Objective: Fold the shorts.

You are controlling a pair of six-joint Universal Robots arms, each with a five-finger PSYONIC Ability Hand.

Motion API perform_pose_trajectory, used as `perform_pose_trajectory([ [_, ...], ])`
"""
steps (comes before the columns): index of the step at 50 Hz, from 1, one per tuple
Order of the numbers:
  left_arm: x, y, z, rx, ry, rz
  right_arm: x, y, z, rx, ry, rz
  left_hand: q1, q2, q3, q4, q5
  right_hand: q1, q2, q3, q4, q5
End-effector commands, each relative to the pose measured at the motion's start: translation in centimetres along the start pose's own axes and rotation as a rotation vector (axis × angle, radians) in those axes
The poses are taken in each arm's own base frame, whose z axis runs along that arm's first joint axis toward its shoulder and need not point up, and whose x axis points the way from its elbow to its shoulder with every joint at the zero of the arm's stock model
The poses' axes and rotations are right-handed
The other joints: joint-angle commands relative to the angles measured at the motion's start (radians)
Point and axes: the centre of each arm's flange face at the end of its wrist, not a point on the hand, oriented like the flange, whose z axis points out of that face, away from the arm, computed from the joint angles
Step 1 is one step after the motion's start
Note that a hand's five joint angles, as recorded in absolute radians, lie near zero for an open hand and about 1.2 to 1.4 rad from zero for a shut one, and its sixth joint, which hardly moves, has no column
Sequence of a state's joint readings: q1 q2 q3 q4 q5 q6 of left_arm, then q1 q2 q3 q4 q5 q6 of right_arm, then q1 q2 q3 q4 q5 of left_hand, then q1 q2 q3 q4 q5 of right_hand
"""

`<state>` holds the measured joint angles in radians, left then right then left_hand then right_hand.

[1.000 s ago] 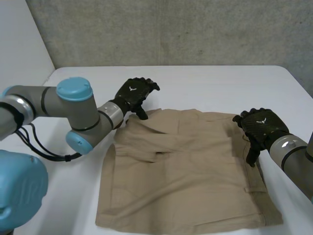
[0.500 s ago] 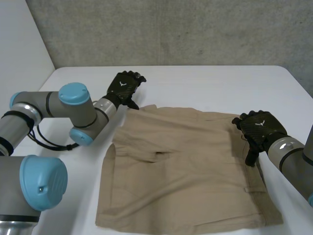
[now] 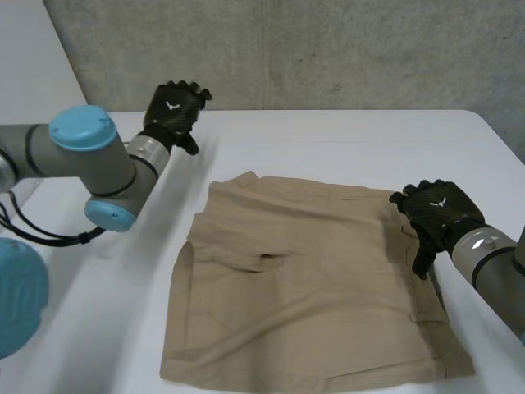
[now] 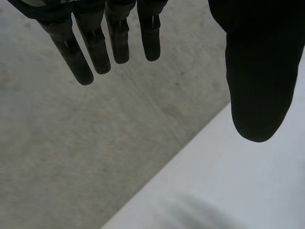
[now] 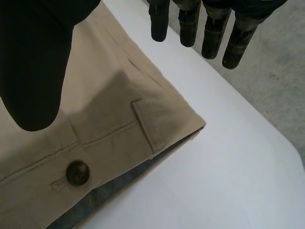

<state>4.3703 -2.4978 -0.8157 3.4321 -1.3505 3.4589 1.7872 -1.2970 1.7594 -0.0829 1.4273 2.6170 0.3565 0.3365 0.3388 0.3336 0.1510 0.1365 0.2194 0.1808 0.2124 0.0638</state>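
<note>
The tan shorts (image 3: 312,287) are lying flat on the white table (image 3: 328,139), from the middle to the near side. The right hand (image 3: 435,215) is hanging over their right edge, by the far right corner. Its fingers (image 5: 159,24) are reaching out straight and loose, and it is gripping nothing. It is not touching the cloth. The left hand (image 3: 172,115) is up in the air at the far left, well apart from the shorts. Its fingers (image 4: 76,52) are loose too, and it is holding nothing.

I think the right hand is getting ready to grab that corner. To do it well, it should be pinching both layers at once, because a grey inside is peeking out between them at the edge. It should be lifting low and slow, so the cloth is not bunching up. The left hand should be helping from the left side, so the fold is landing even.

Counting: one pair of shorts, one brown button (image 5: 77,171) under the right thumb, one table, two hands.
</note>
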Motion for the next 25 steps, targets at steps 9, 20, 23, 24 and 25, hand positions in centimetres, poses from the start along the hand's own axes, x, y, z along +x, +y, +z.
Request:
perform_pose_trajectory([
  [9,1.2,-5.0,-10.3,-0.197,0.078,-0.044,-0.9,-1.7,-5.2,-0.013,-0.167,0.007,-0.014,0.006,0.004,0.009,0.017,0.038,-0.045,-0.006,-0.038,-0.064],
  [20,4.8,-5.8,-22.0,-0.446,0.200,-0.111,-2.4,1.1,-8.4,-0.100,-0.308,-0.114,0.042,0.062,0.060,0.065,0.073,0.083,0.000,0.039,0.007,-0.019],
  [23,5.1,-5.9,-23.2,-0.459,0.211,-0.113,-2.7,1.8,-8.7,-0.117,-0.319,-0.133,0.060,0.080,0.077,0.083,0.091,0.110,0.027,0.065,0.034,0.008],
  [24,5.5,-6.0,-24.2,-0.472,0.220,-0.114,-2.7,1.8,-8.7,-0.117,-0.319,-0.133,0.074,0.094,0.092,0.097,0.105,0.110,0.027,0.066,0.034,0.008],
  [25,6.0,-5.9,-25.4,-0.490,0.235,-0.116,-2.8,2.6,-8.9,-0.140,-0.328,-0.136,0.080,0.100,0.098,0.103,0.111,0.154,0.071,0.109,0.078,0.052],
])
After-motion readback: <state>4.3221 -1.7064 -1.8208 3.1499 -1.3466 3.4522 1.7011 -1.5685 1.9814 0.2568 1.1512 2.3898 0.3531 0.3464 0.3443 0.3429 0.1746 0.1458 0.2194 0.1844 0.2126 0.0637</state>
